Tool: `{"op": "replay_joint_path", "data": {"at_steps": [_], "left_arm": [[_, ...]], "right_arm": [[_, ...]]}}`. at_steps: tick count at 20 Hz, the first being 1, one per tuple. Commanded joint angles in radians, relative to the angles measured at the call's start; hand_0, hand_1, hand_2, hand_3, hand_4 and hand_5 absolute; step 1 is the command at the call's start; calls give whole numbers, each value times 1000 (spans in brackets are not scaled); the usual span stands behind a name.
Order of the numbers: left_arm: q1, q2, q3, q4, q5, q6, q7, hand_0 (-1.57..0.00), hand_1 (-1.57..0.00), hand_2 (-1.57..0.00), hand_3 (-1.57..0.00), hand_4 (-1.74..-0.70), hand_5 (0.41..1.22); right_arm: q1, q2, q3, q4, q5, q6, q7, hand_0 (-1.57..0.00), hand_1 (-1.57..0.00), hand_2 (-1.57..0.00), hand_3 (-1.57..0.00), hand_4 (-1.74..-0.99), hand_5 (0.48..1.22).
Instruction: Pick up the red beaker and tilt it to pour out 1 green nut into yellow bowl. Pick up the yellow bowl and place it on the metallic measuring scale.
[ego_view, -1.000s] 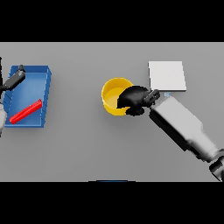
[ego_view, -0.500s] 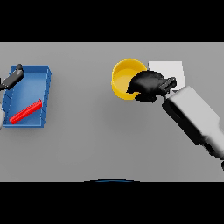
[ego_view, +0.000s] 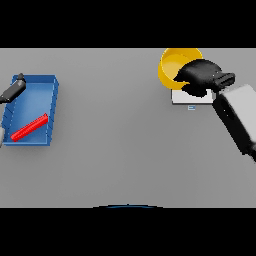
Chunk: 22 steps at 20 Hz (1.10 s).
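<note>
My right hand (ego_view: 200, 77) is shut on the rim of the yellow bowl (ego_view: 174, 66) and holds it at the far right of the table, over the metallic measuring scale (ego_view: 190, 98). Most of the scale is hidden under the hand and bowl; only its near edge shows. The red beaker (ego_view: 29, 127) lies on its side in the blue tray (ego_view: 50, 120) at the left. My left hand (ego_view: 13, 89) shows at the tray's far left corner. I cannot see a green nut in the bowl.
The blue tray sits at the table's left edge. My right forearm (ego_view: 237, 120) crosses the right side of the table.
My right hand has carried the yellow bowl up and to the right, from the table's middle to over the scale. The left hand has stayed by the tray.
</note>
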Motion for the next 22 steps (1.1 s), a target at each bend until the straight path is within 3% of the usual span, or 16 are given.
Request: {"op": "replay_joint_path", "data": {"at_steps": [1,4,10,15,19,21,22], "left_arm": [[7,4,2,-5,3,-3,-5,1,1,1,1,-737,699],[5,0,-1,-8,-1,-4,13,1,1,1,1,-728,691],[-1,5,2,7,-4,-3,4,1,1,1,1,-724,682],[15,2,0,-6,-3,0,-3,1,1,1,1,-728,675],[-1,7,-3,7,-8,-7,-3,1,1,1,1,-723,669],[-10,-2,-8,17,-16,1,0,1,1,1,1,-724,667],[-19,-7,-12,32,-22,7,-1,1,1,1,1,-725,669]], "right_arm": [[-4,1,-5,30,3,-17,-11,-1571,-1571,-1508,-1186,-1741,1221],[-25,6,-26,130,12,-62,-14,-1571,-1571,-1506,-1176,-1741,1221],[-39,27,-38,333,49,-159,-69,-1571,-1571,-1407,-1351,-1741,1221],[-49,46,-52,413,47,-192,-107,-1571,-1571,-1362,-1338,-1741,1221],[-51,67,-61,450,37,-212,-131,-1501,-1571,-1330,-1463,-1741,1221],[-60,78,-59,460,42,-214,-108,-1448,-1501,-1382,-1390,-1734,1221],[-61,70,-65,460,34,-205,-124,-1472,-1479,-1420,-1244,-1736,1221]]}}
